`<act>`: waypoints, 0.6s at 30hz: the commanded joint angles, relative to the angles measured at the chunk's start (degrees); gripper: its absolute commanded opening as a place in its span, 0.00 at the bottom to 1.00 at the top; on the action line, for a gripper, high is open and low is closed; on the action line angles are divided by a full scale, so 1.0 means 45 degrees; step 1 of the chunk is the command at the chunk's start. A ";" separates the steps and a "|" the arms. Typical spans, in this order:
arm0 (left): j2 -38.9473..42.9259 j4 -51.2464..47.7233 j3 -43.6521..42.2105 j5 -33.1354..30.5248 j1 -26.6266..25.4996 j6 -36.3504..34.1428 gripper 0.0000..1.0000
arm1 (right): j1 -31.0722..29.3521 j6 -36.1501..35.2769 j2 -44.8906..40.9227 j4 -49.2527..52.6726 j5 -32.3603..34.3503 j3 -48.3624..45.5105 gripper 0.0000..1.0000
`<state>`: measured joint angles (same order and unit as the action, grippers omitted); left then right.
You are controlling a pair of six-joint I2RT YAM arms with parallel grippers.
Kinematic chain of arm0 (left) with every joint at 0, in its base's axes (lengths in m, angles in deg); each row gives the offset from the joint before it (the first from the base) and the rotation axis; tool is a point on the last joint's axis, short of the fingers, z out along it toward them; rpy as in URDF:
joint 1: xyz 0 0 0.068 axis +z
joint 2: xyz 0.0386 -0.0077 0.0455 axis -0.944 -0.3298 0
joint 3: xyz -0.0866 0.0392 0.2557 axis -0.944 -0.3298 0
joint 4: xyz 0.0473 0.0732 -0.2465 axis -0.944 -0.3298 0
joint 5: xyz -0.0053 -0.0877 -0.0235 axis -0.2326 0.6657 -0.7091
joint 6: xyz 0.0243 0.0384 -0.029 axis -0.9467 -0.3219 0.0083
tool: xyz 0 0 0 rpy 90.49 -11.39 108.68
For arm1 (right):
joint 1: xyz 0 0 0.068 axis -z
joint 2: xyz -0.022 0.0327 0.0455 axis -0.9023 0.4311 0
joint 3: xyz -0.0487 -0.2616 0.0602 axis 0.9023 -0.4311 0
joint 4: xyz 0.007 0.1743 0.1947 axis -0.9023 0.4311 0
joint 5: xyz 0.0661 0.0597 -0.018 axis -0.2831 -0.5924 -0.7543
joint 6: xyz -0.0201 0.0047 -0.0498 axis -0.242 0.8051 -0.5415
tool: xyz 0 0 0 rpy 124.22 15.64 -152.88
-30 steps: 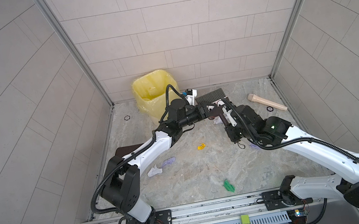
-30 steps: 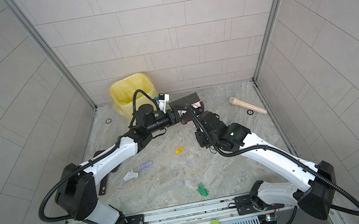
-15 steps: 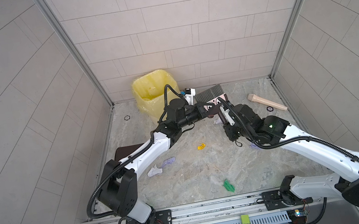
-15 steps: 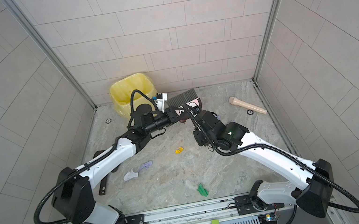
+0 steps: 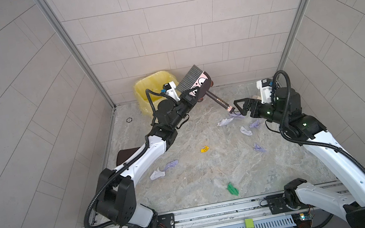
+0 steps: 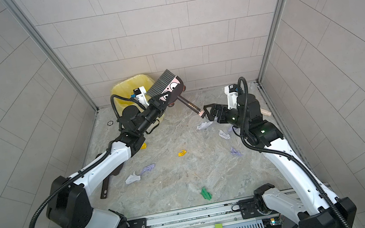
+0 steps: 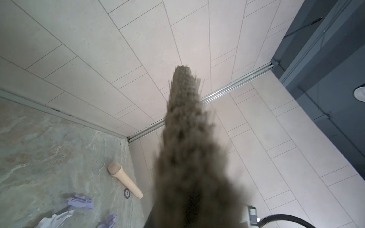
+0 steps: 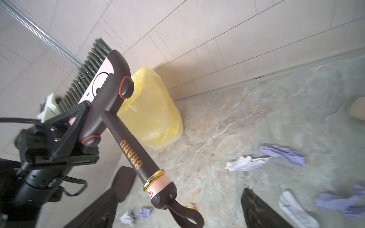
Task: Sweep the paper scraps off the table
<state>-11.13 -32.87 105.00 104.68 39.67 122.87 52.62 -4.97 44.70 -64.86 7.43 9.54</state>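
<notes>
Near edge of table (image 5: 189, 188): green scrap (image 5: 233, 189), alone. Mid-table: paper scraps (image 5: 225, 121) scattered, thickest beneath right gripper (image 5: 238, 109). Its fingers (image 8: 256, 209) are spread wide, with the brush handle (image 5: 218, 99) tip between them; no contact seen. Handle axis climbs back to brush head (image 5: 195, 79), clamped in left gripper (image 5: 189, 96), bristles skyward. Judgement: bristles must come down; scraps lie below, nearer the right arm.

Overhead pair, close wrist views, shared table (image 5: 192, 178)

Pale grey tiled walls (image 5: 187, 31) on three sides, metal corner posts (image 5: 73, 50), round lamp (image 7: 359, 94) against dark panels beyond
</notes>
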 commanded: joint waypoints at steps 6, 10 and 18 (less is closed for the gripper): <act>-0.0275 0.4106 0.0755 -0.0770 -0.0166 0.2526 0.00 | 0.0491 0.4239 0.0705 -0.5520 -0.4216 -0.0464 0.99; -0.0199 0.4195 0.0574 -0.0921 -0.0291 0.2557 0.00 | 0.0501 0.4478 0.0882 -0.5919 -0.4529 -0.0248 0.98; -0.0373 0.3782 0.0616 -0.0529 -0.0328 0.2934 0.00 | 0.0480 0.4810 0.1368 -0.6054 -0.5184 0.0599 0.90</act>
<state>-12.48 -19.25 106.88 101.27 38.43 133.74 54.77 15.25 50.71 -89.23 -13.38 10.11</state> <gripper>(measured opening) 0.188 0.901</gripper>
